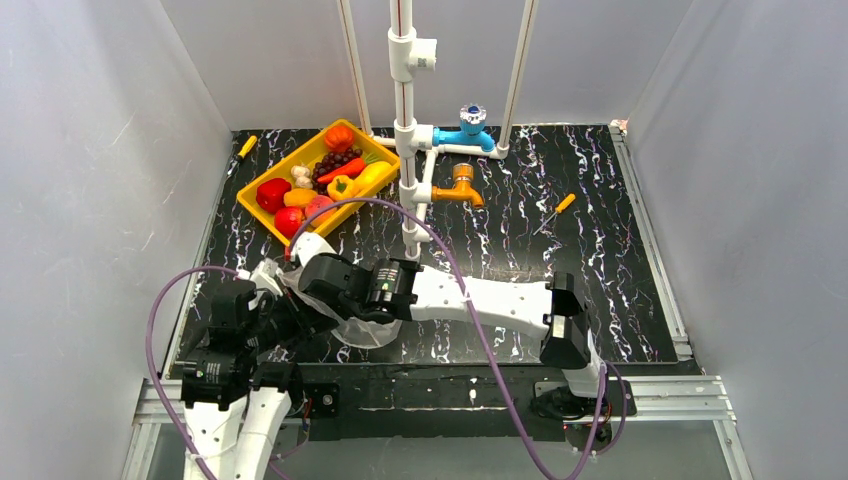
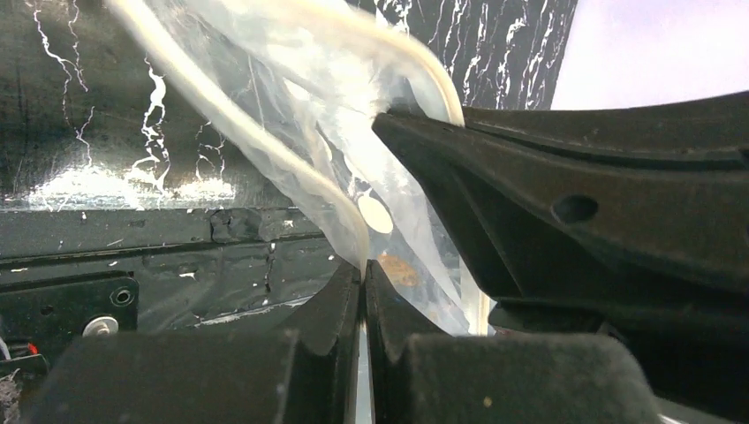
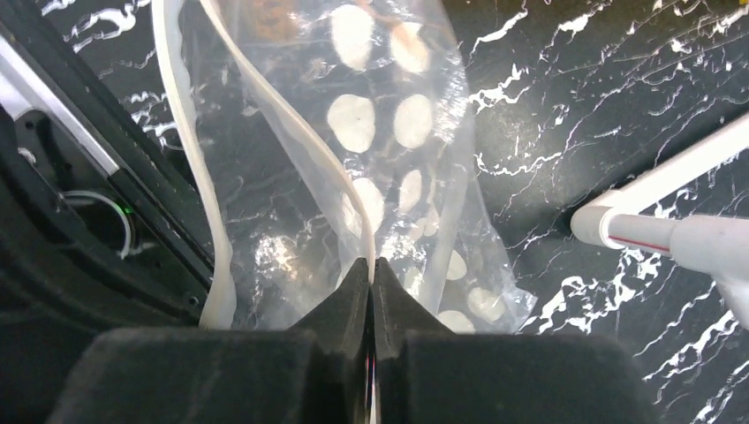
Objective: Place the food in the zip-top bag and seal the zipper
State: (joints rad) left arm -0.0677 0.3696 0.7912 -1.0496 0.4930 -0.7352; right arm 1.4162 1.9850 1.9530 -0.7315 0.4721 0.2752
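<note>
Finds the zip-top bag (image 1: pixel 362 328) nearer the arm bases than the yellow tray (image 1: pixel 285 155), just past the tray's near corner, gathered up between the two arms. Shows clear crinkled plastic printed with white round dots, plus a brownish patch inside, too blurred to name. Traces the zipper (image 2: pixel 265 141) as a pale undotted strip, its two sides parted into a loop. Sees the left fingers (image 2: pixel 340 300) pressed flat together on one stretch of that strip, with no gap between them. Sees the right fingers (image 3: pixel 353 291) likewise clamped tight on the bag's edge strip, dotted film spreading beyond them with the black marbled tabletop (image 1: pixel 600 250) behind it. Finds the food (image 1: pixel 322 180) in the yellow tray: red, orange, yellow, peach, dark purple and white pieces packed together. Has a white pipe stand (image 1: pixel 405 130) just right of the tray, with a blue tap (image 1: pixel 470 125) and an orange tap (image 1: pixel 460 188) on the stand's side away from the tray.
</note>
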